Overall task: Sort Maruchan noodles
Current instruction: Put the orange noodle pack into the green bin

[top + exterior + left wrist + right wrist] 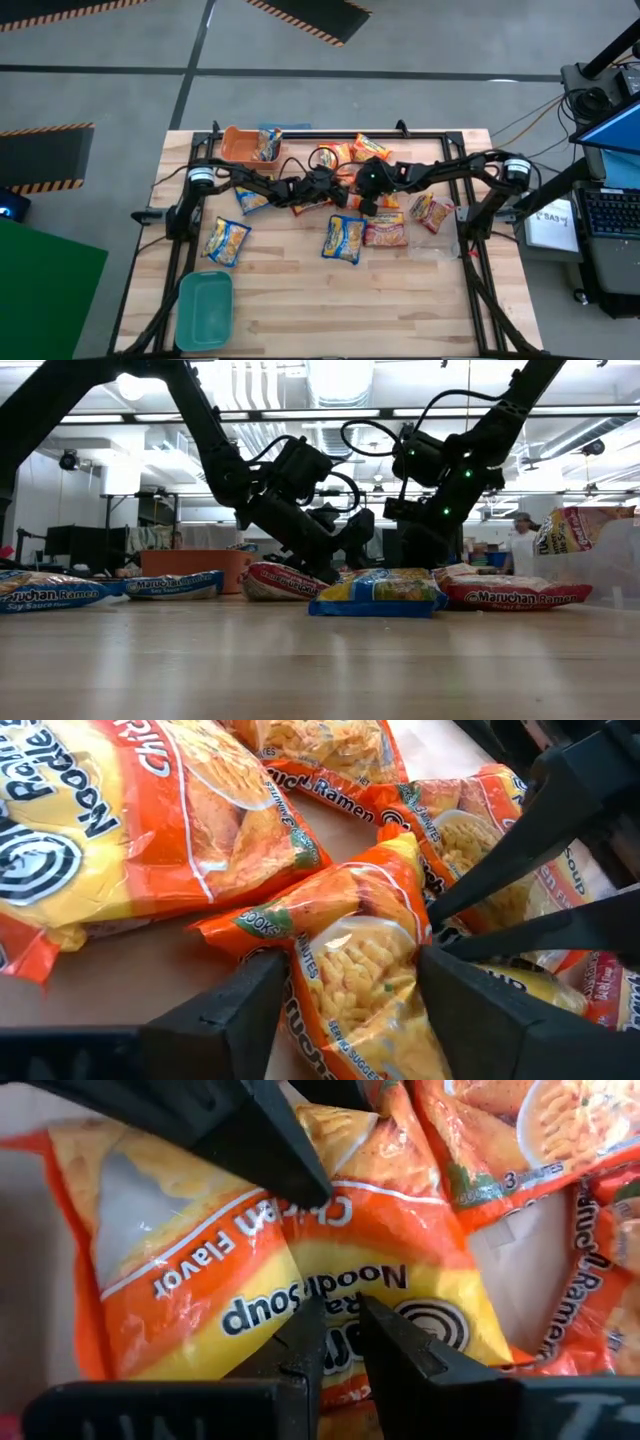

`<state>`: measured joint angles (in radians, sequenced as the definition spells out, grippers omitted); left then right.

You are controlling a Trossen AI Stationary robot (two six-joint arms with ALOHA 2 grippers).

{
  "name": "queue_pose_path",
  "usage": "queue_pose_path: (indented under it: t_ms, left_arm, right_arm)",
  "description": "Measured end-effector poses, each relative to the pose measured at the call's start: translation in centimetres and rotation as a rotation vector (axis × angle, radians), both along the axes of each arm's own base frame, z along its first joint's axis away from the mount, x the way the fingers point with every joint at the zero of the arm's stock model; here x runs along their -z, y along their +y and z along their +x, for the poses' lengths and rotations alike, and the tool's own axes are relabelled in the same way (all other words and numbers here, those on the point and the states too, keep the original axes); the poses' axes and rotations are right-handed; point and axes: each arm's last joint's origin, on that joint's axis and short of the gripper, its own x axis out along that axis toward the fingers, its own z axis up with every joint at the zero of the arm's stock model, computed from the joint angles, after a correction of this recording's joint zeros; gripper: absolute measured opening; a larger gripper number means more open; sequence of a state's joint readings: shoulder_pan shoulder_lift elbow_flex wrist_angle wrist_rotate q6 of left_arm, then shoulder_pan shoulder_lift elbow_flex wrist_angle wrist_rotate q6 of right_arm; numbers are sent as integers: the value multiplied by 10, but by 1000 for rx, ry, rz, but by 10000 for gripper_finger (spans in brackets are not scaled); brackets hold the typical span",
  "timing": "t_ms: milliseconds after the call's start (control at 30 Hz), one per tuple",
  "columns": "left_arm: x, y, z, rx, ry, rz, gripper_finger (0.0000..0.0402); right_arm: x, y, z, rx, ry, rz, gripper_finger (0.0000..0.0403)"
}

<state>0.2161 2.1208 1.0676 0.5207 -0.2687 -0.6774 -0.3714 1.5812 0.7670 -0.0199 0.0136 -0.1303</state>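
Orange, blue and red Maruchan noodle packets lie flat around the table's middle. My left gripper [333, 188] reaches in from the left and is closing around one orange packet [365, 970] in the central heap. My right gripper [362, 190] comes from the right, its fingers nearly together [340, 1315] over the printed face of an orange chicken-flavour packet [220, 1270]. Whether that is the same packet cannot be told. Its two dark fingers [520, 860] end right beside my left gripper's. My left gripper [352, 958] has the orange packet between its two fingers, one against each side edge [300, 990]. The fingers come slanting down from the table's left. The wrapper buckles up into a ridge [400, 860] between them. Its far end still lies among the other packets. My right gripper points slanting down at the packet's face near the round logo [430, 1325]. A strip of flat yellow wrapper shows between the fingertips [305, 1330]. Whether they touch it I cannot tell.
An orange bin [236, 140] at the far left holds a blue packet [268, 146]. A teal bin [205, 310] stands at the near left. Blue packets [226, 241] [344, 238] and a red one [385, 232] lie nearer the front. The table's near strip is bare wood.
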Motion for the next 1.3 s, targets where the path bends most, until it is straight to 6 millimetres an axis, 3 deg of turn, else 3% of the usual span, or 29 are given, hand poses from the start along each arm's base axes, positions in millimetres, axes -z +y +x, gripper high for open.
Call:
queue_pose_path:
  t_ms: [367,667,1033,1300]
  left_arm:
    - [-2,-2,0,23,15,22,72]
    - [-18,-13,1,102,31,116,10]
    - [-68,-29,0,209,2,342,0]
    - [-92,-54,-2,362,51,565,0]
  right_arm:
    - [-45,6,-15,61,-138,-1,59]
    - [-76,22,-55,66,-283,-38,59]
    - [-100,38,-96,67,-457,-90,59]
    - [-100,42,-106,69,-486,-96,59]
